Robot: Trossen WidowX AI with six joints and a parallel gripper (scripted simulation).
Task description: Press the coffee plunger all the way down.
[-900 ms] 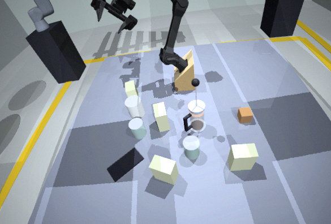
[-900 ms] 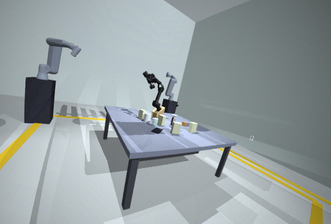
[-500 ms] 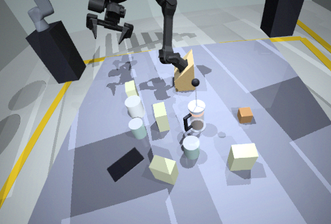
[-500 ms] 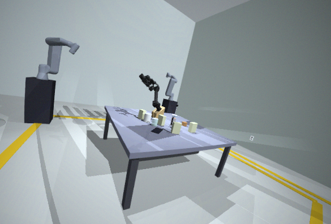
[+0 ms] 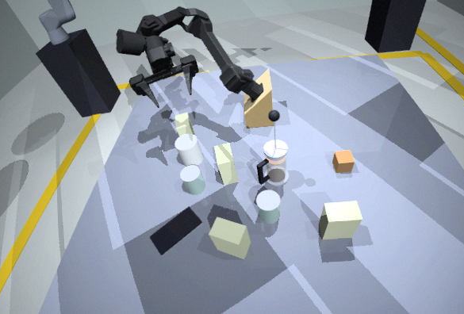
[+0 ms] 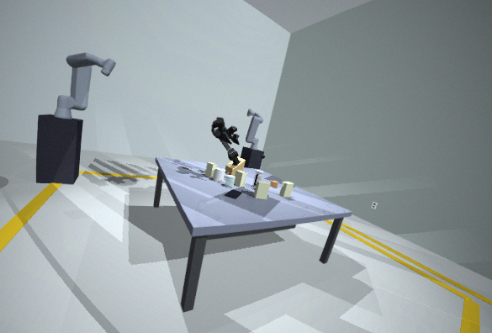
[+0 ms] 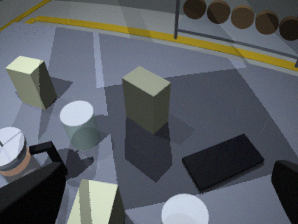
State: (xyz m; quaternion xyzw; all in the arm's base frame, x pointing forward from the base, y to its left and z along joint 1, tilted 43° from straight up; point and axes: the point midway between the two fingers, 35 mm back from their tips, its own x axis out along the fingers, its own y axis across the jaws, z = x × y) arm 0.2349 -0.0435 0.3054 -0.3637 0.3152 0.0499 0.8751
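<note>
The coffee press (image 5: 275, 159) (image 7: 14, 162) stands upright on the table, with a clear body, a pale lid and a black handle (image 5: 262, 173) (image 7: 48, 151) on its side. Its plunger is up: the black knob (image 5: 274, 115) sits on a thin rod high above the lid. In the wrist view the press is cut off at the left edge and the knob is out of view. My gripper (image 5: 174, 100) (image 7: 173, 173) is wide open and empty. It hangs in the air, well left of the knob in the top view, touching nothing.
Left of the press stand a tall cream block (image 5: 228, 166), a white cylinder (image 5: 189, 151) and a pale green cylinder (image 5: 193, 182). Another green cylinder (image 5: 268, 210) (image 7: 81, 127) stands in front. A wooden wedge (image 5: 260, 112) is behind; an orange cube (image 5: 343, 162) is right. A black slab (image 5: 175, 230) (image 7: 223, 162) lies front left.
</note>
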